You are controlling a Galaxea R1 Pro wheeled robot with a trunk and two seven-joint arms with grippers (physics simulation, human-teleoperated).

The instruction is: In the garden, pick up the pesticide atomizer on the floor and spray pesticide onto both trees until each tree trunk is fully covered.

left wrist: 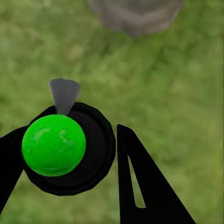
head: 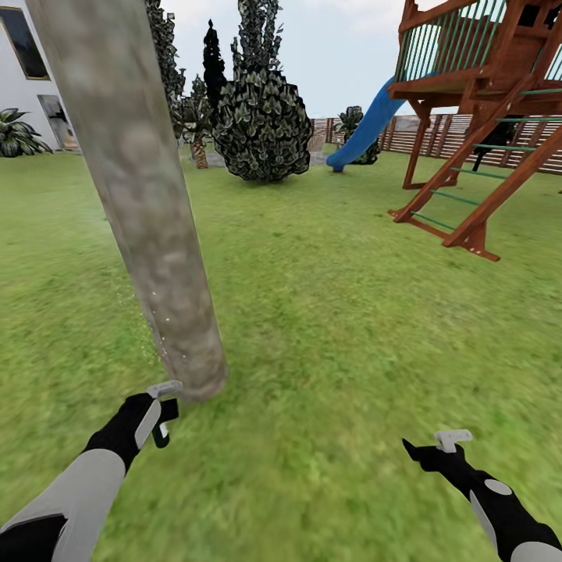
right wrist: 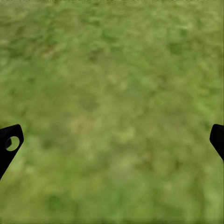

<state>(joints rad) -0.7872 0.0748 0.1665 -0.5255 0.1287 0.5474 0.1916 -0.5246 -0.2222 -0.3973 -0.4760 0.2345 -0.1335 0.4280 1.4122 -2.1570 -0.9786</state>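
Note:
A thick mottled grey-tan tree trunk [head: 148, 211] rises from the lawn [head: 328, 328] just ahead on the left; its base [left wrist: 135, 16] also shows in the left wrist view. My left gripper [head: 160, 417] is shut on the pesticide atomizer [left wrist: 53, 144], seen from above as a black round body with a bright green top and a grey nozzle pointing at the trunk. Fine pale droplets speckle the trunk's lower left side [head: 152, 324]. My right gripper [head: 417, 453] hangs open over bare grass, with its fingertips [right wrist: 10, 142] far apart.
A wooden play tower [head: 484, 117] with a blue slide [head: 363, 129] stands at the right back. Dark cypress-like trees [head: 261, 117] grow in the middle distance, before a slatted fence [head: 460, 136]. A white house wall [head: 23, 86] is at the far left.

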